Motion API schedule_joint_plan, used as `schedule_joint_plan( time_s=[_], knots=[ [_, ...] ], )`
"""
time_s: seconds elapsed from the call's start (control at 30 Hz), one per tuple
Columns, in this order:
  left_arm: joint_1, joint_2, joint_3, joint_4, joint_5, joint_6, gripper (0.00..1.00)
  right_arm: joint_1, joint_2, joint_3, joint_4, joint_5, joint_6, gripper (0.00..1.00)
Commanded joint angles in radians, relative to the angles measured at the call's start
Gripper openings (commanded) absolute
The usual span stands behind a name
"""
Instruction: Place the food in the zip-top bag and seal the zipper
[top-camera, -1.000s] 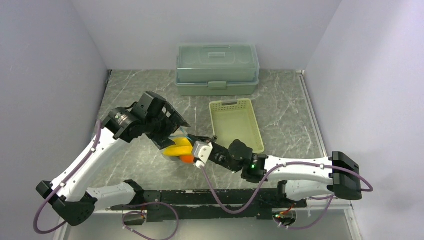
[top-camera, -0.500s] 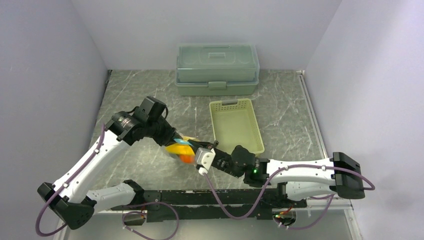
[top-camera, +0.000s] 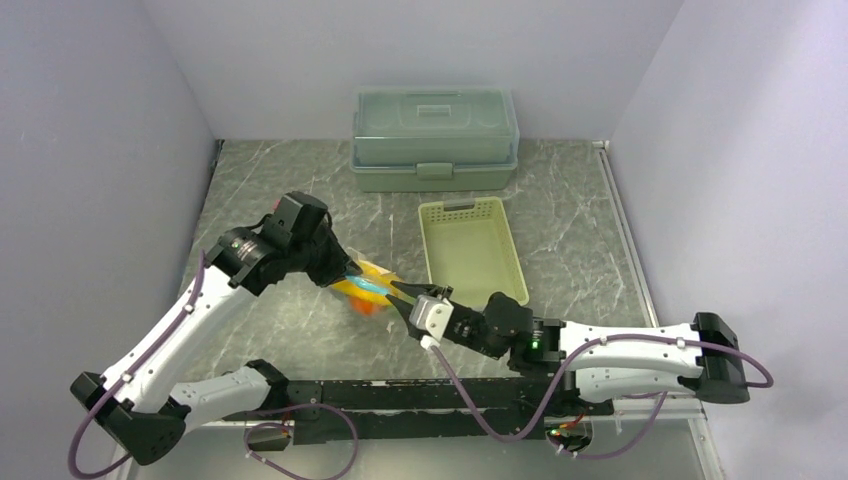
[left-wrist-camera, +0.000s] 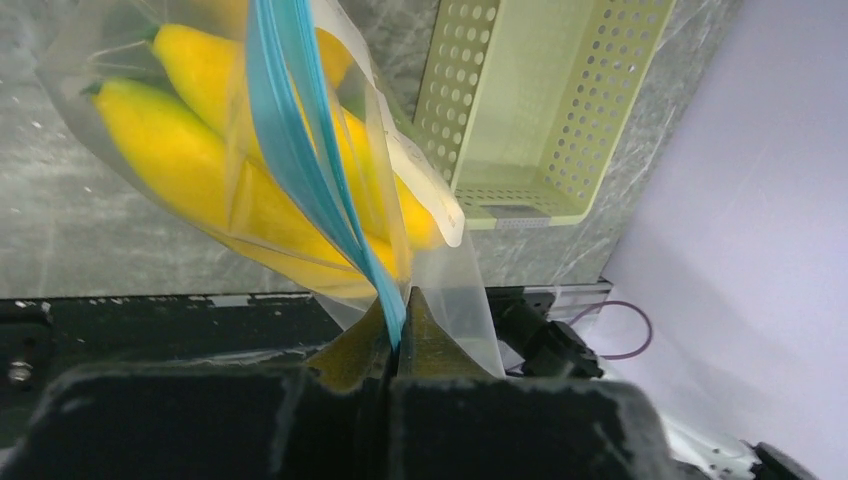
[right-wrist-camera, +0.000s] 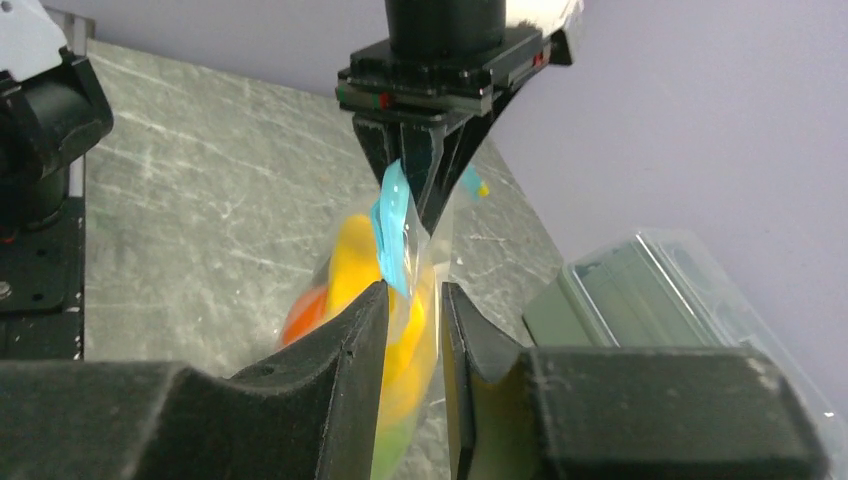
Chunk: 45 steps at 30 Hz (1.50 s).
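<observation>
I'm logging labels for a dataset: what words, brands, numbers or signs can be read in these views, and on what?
None can be read. The clear zip-top bag, its teal-blue zipper strip, the pale green slotted basket and the translucent green lidded box show no print. The only other mark is a small green light, not lettering.

Pale purple walls (top-camera: 90, 120) stand at the left, back and right of the frame. The surface (top-camera: 280, 190) in the middle is grey with white streaks.
</observation>
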Motion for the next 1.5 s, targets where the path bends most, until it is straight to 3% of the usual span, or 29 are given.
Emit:
schedule_joint_plan(
  time_s=[0.0, 0.37, 0.5, 0.63, 0.83, 1.3, 1.4, 1.43, 1.47],
  knots=[
    [0.004, -0.053, 0.011, 0.071, -0.044, 0.118, 0.0, 0.006, -0.047, 0.064, -0.147, -0.014, 0.035, 0.3],
    [0.005, -0.037, 0.078, 0.072, -0.037, 0.346, 0.0, -0.005, -0.207, 0.093, -0.38, -0.014, 0.035, 0.3],
    [0.005, -0.036, 0.099, 0.107, 0.025, 0.466, 0.0, -0.038, -0.193, 0.146, -0.469, -0.014, 0.035, 0.3],
    [0.006, -0.033, 0.119, 0.131, 0.092, 0.568, 0.0, -0.177, -0.156, 0.238, -0.603, -0.014, 0.035, 0.3],
    [0.005, -0.015, 0.161, 0.114, 0.143, 0.716, 0.0, -0.37, -0.118, 0.305, -0.677, -0.014, 0.035, 0.3],
    [0.005, 0.026, 0.166, 0.127, 0.436, 0.988, 0.0, -0.596, -0.009, 0.387, -0.667, -0.014, 0.035, 0.3],
    [0.005, 0.021, 0.164, 0.136, 0.505, 1.028, 0.0, -0.648, 0.01, 0.353, -0.571, -0.014, 0.035, 0.3],
    [0.005, 0.02, 0.166, 0.135, 0.524, 1.046, 0.0, -0.66, 0.009, 0.332, -0.514, -0.014, 0.035, 0.77],
    [0.005, 0.018, 0.168, 0.132, 0.542, 1.06, 0.0, -0.667, 0.006, 0.308, -0.457, -0.014, 0.035, 0.83]
  ],
)
